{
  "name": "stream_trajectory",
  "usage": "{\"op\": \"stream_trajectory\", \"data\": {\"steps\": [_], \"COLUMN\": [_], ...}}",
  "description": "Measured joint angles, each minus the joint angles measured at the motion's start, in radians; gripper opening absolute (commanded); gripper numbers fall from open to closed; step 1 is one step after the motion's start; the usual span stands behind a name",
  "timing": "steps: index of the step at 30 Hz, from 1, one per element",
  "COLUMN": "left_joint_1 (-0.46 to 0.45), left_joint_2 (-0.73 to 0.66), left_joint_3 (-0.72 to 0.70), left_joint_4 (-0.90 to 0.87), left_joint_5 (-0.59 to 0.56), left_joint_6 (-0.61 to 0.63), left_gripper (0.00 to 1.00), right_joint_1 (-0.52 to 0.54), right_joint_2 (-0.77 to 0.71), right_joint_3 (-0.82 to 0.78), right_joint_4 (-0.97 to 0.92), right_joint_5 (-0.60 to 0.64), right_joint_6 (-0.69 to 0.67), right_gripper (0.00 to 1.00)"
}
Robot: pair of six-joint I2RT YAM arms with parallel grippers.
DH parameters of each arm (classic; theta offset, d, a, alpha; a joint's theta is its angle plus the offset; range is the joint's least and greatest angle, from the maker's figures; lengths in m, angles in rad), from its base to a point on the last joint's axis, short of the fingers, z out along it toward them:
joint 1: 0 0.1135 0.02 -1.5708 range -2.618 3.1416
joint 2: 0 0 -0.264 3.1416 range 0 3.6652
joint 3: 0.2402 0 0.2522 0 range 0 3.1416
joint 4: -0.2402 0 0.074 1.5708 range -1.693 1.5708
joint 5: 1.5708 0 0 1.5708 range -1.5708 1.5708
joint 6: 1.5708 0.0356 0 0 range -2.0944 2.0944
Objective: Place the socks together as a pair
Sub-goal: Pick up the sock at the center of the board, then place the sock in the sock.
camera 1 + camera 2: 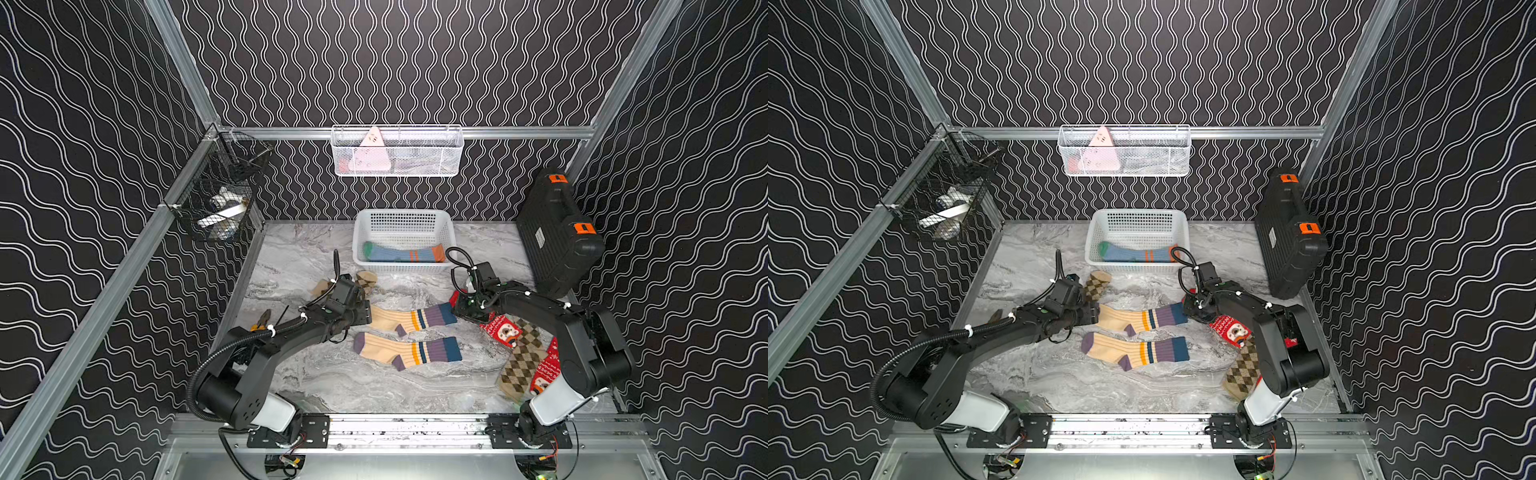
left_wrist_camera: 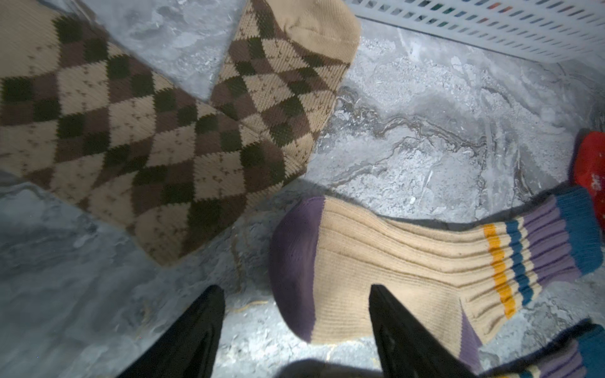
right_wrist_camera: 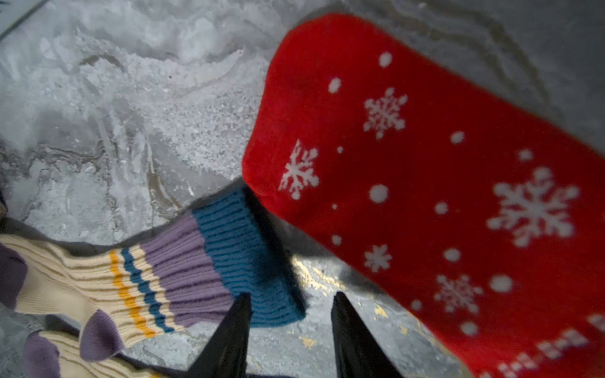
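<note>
Left claw [image 2: 296, 288] and right claw [image 3: 291, 294] gape empty; right arm [image 1: 540, 309] partly hides red sock [image 1: 500, 330].

In mid-frame of a top view, the rear sock [image 1: 411, 319] is laid just above the front sock [image 1: 409, 352]. Higher up, a basket [image 1: 403, 226] is placed, with the inner sock [image 1: 395, 253] in it. The heaped socks [image 1: 524, 357] are found at lower right.

A grey marbled bench [image 1: 332, 386] fills the lower centre of both top views. At its far edge stands a white perforated plastic basket [image 1: 403, 220]. Above it, a white wire basket [image 1: 436, 153] hangs on the back wall, with a pink triangular piece [image 1: 371, 153] inside. A black mesh basket [image 1: 216, 195] hangs at mid-left. A black case [image 1: 557, 237] with orange latches [image 1: 557, 178] leans at the right wall. A pliers-like tool [image 1: 262, 320] lies at the bench's left edge.
</note>
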Motion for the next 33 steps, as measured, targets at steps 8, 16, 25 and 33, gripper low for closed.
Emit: {"op": "stream_trajectory", "data": {"steps": [8,16,25,33], "left_joint_1": [-0.008,-0.025,-0.053,-0.154], "left_joint_2": [0.06,0.045,-0.14,-0.358], "left_joint_3": [0.0,0.0,0.008,0.004], "left_joint_4": [0.025,0.035,-0.028,-0.157], "left_joint_5": [0.031,0.037,0.045,0.071], "left_joint_6": [0.0,0.0,0.0,-0.002], "left_gripper": [0.42,0.03,0.0,0.0], "right_joint_1": [-0.001,0.0,0.0,0.013], "right_joint_2": [0.059,0.032,-0.178,-0.405], "right_joint_3": [0.009,-0.003,-0.002,-0.051], "right_joint_4": [0.069,0.066,-0.015,-0.124], "right_joint_5": [-0.065,-0.109,-0.163,-0.246], "right_joint_6": [-0.018,-0.019,-0.031,-0.033], "right_gripper": [0.37,0.0,0.0,0.0]}}
